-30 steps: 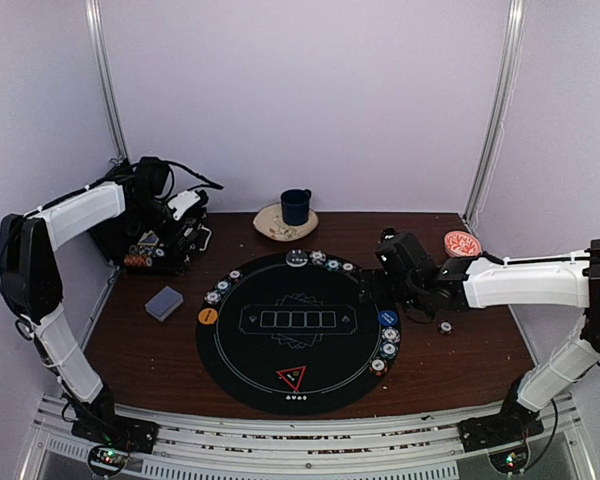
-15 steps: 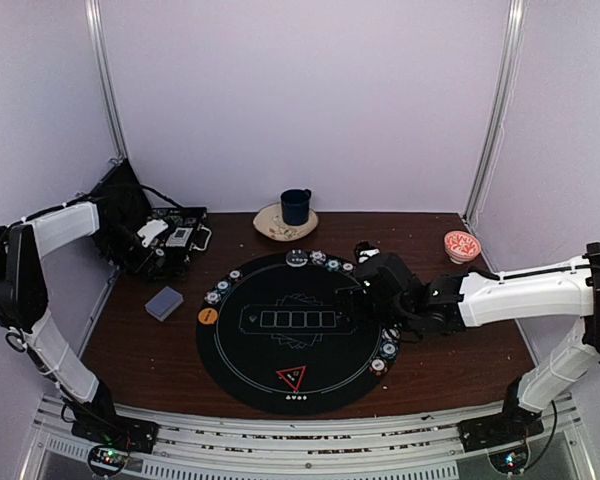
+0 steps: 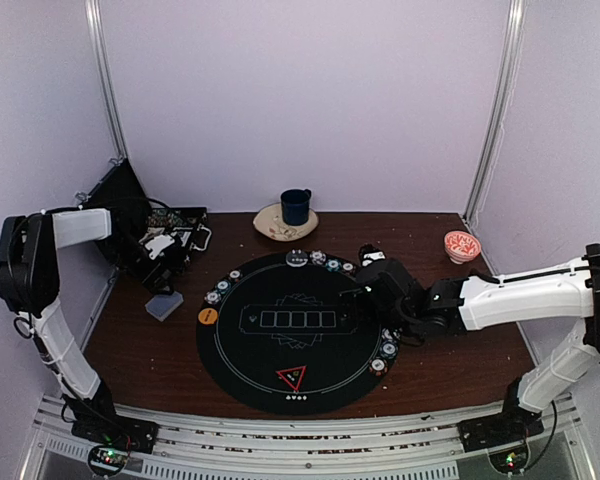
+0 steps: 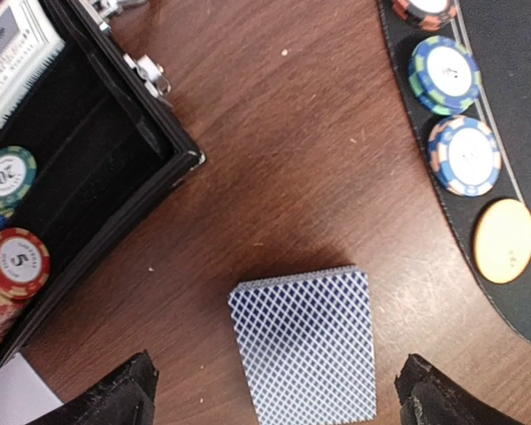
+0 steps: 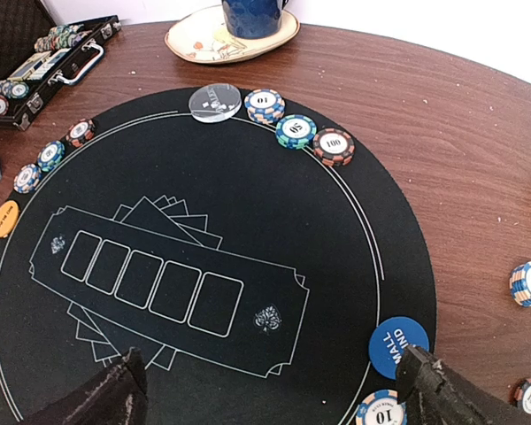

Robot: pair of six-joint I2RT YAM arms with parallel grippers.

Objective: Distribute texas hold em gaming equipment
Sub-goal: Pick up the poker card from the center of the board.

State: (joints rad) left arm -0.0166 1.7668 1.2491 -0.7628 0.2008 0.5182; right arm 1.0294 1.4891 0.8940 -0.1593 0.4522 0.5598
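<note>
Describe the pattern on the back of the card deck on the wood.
A blue-and-white diamond lattice covers the card deck; clearest in the left wrist view.

One card deck [image 4: 305, 341]; three button discs [image 5: 215, 102] (orange, clear, blue); one triangle marker [image 3: 291, 378]; one mug [image 3: 296, 206]; one bowl [image 3: 461, 245].

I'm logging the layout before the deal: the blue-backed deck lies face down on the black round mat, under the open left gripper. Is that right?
Not quite. The left wrist view shows the deck face down on the bare wooden table, between the chip case and the mat, not on it. It does lie under the open left gripper.
</note>
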